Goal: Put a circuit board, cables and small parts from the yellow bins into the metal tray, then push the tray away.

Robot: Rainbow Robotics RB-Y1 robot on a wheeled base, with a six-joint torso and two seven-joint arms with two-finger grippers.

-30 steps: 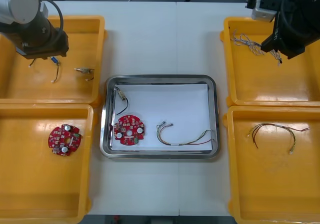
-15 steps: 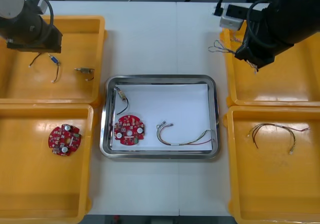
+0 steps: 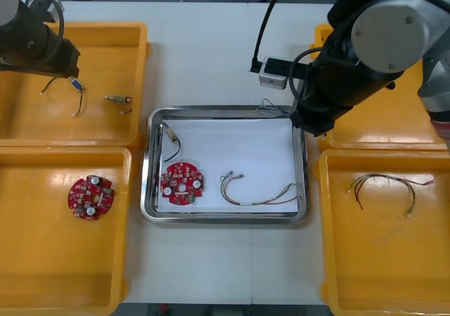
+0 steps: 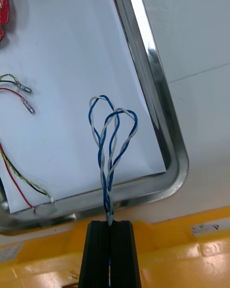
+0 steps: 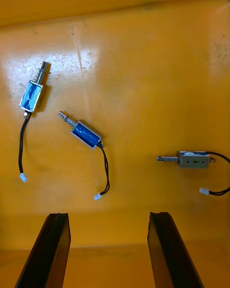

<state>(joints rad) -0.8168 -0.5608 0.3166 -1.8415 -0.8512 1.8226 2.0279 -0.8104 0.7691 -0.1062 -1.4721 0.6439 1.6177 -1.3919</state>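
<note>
My right gripper (image 4: 110, 223) is shut on a twisted blue and white cable (image 4: 109, 139), whose loops hang over the white inside of the metal tray (image 4: 160, 101) near its corner. In the front view the cable (image 3: 270, 107) shows at the tray's far right rim (image 3: 226, 109), under my right arm (image 3: 351, 62). The tray holds a round red circuit board (image 3: 181, 183), a small metal part (image 3: 169, 134) with a black lead, and a red and yellow cable (image 3: 256, 195). My left gripper (image 5: 108, 249) stands open above three small metal parts (image 5: 85, 133) in the far left yellow bin (image 3: 105, 129).
A second circuit board (image 3: 91, 196) lies in the near left bin (image 3: 63, 288). The near right bin (image 3: 394, 274) holds a black cable (image 3: 383, 186). The far right bin (image 3: 380, 129) lies partly under my right arm. A yellow bin edge (image 4: 182, 240) sits behind my right fingers.
My right arm has swung from the far right bin leftward to the tray's far right corner, carrying the twisted cable. The left arm has drifted slightly left.
</note>
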